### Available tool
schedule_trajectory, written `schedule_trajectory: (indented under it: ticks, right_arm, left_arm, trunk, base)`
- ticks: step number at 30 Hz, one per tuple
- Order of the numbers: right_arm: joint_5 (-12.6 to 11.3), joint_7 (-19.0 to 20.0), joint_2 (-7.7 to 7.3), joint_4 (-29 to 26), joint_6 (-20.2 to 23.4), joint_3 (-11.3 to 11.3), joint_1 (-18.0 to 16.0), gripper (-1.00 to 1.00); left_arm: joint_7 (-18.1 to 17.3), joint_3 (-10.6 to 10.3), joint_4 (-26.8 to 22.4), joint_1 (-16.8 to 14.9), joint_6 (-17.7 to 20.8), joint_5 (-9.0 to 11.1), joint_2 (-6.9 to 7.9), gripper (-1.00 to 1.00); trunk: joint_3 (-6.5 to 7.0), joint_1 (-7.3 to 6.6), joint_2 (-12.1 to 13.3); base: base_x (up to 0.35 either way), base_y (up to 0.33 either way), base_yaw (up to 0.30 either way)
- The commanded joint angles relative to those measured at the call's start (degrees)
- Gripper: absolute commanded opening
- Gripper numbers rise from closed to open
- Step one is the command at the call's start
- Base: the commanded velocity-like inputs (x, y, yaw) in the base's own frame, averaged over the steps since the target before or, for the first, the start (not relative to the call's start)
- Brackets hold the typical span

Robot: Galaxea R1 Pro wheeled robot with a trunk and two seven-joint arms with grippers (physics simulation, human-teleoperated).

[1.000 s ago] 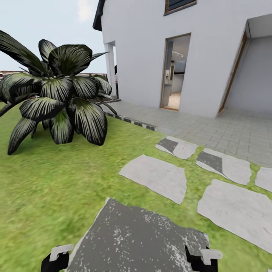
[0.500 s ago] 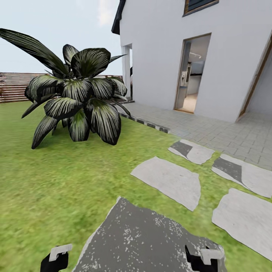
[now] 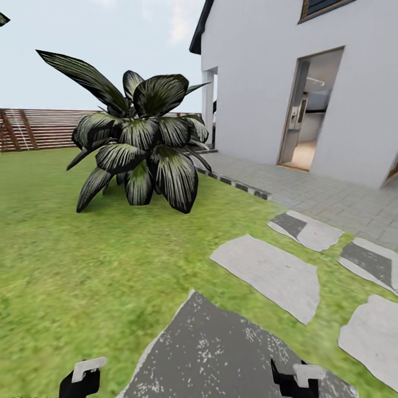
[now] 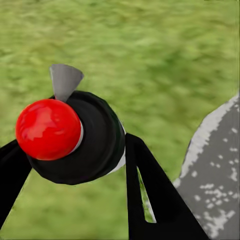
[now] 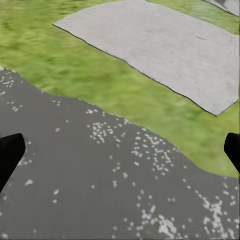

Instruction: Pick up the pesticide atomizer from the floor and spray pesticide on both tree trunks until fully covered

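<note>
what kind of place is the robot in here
It looks like a house's back garden: a grass lawn with flat stepping stones, a big dark-leaved plant, a slatted wooden fence behind, and a white house with an open doorway.

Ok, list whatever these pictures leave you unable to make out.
- Pesticide atomizer, left wrist view: seen end-on in the left gripper, so its red cap and black top hide the rest of it.
- Right gripper, right wrist view: the picture's edges cut off everything but the tips. The jaws stand wide apart.
- Fence, head view: the dark plant hides a stretch.
- Doorway, head view: the room inside is too small to read.
</note>
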Motion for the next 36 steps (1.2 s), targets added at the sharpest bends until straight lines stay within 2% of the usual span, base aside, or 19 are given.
schedule_trajectory:
  ticks: [1, 36]
  right_arm:
    - [0.01, -0.03, 0.00, 0.00, -0.16, -0.05, -0.03, 1.00]
    - [0.01, -0.03, 0.00, 0.00, -0.16, -0.05, -0.03, 1.00]
  left_arm:
    - [-0.06, -0.13, 0.06, -0.05, -0.18, 0.58, 0.00, -1.00]
    - [-0.06, -0.13, 0.14, -0.05, -0.11, 0.58, -0.07, -1.00]
  trunk:
    - [-0.01, 0.00, -0.02]
    - [1.50, 0.00, -0.02]
  base:
    - [0.169, 0.190, 0.248]
    - [0.190, 0.244, 0.248]
